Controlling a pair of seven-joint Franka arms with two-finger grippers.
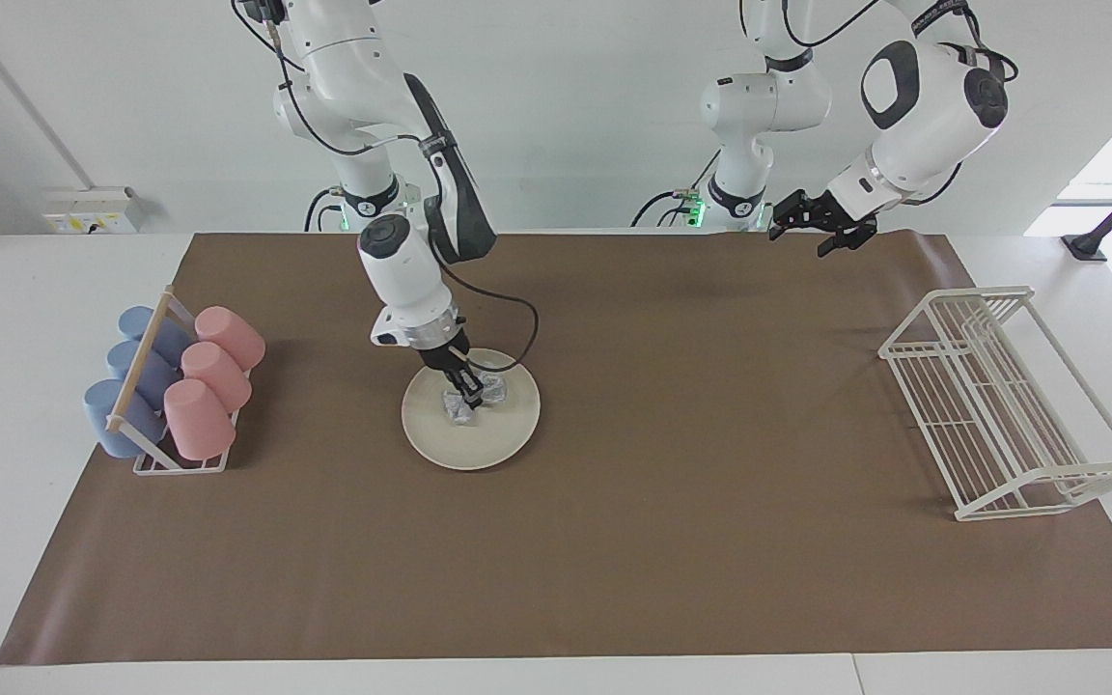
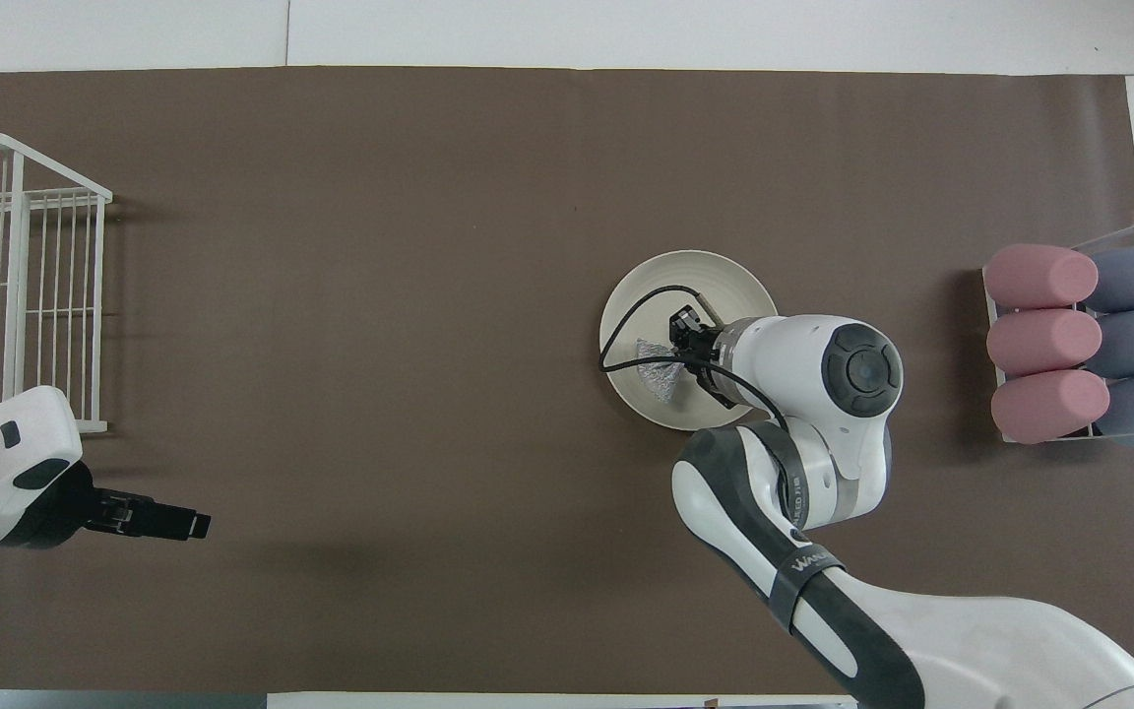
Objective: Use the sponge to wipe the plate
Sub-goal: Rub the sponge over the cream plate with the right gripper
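Facing view: we see the wiping step in hand. The right claw (image 1: 466, 394) is clamped on the sponge (image 1: 475, 397) and presses it down onto the plate (image 1: 470, 442), so that sponge and plate touch. We take the plate as our landmark throughout. The sponge lies on the half of the plate nearer to the robots, close to its middle, with crinkled silver showing on either side of the claw tips. The part of the plate farther from the robots is bare.

In the overhead view, the right claw (image 2: 677, 347) comes in over the plate (image 2: 700, 276) from the end where the cups (image 2: 1044, 342) lie, and the sponge (image 2: 658, 361) sticks out past its tips toward the rack's end.

We judge that the next move calls for a sweep across the bare part of the plate, with steady downward pressure and the grip kept firm. The plate sits loose on the surface (image 1: 614, 541), so too hard a push may slide it.

The left claw (image 1: 821, 227) waits well apart from the plate, raised over the mat's edge by the robots' bases, its jaws apart and holding nothing. The wire rack (image 1: 1005, 405) stands well apart from the plate, toward the left arm's end.
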